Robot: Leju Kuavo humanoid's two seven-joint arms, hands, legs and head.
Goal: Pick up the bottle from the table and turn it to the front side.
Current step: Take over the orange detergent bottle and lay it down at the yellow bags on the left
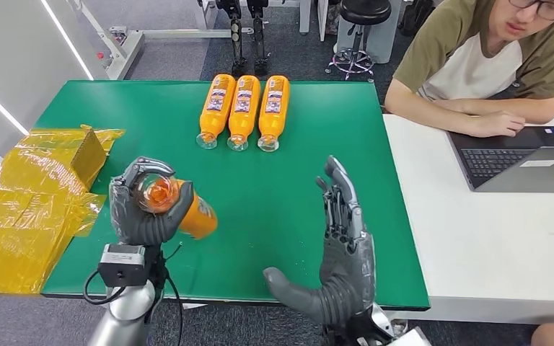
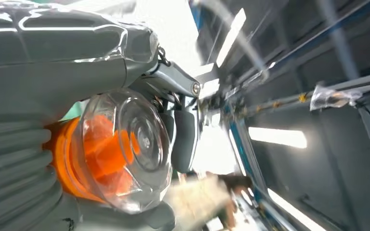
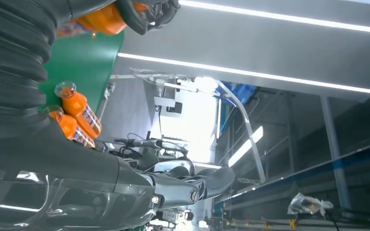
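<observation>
My left hand (image 1: 141,209) grips an orange bottle (image 1: 187,210) above the near left part of the green table (image 1: 303,187), its clear cap end tilted up toward the camera. In the left wrist view the bottle's clear cap (image 2: 135,144) sits between the grey fingers of my left hand (image 2: 53,96). My right hand (image 1: 339,245) stands upright over the near middle of the table, fingers spread and nothing in it. In the right wrist view the right hand (image 3: 77,163) is seen from behind, with the held bottle (image 3: 103,17) close by at the top left edge.
Three orange bottles (image 1: 243,112) lie side by side at the back of the table, labels up, caps toward me. Yellow wrapped boxes (image 1: 36,202) stand at the left edge. A person sits at a laptop (image 1: 519,158) on the white table to the right.
</observation>
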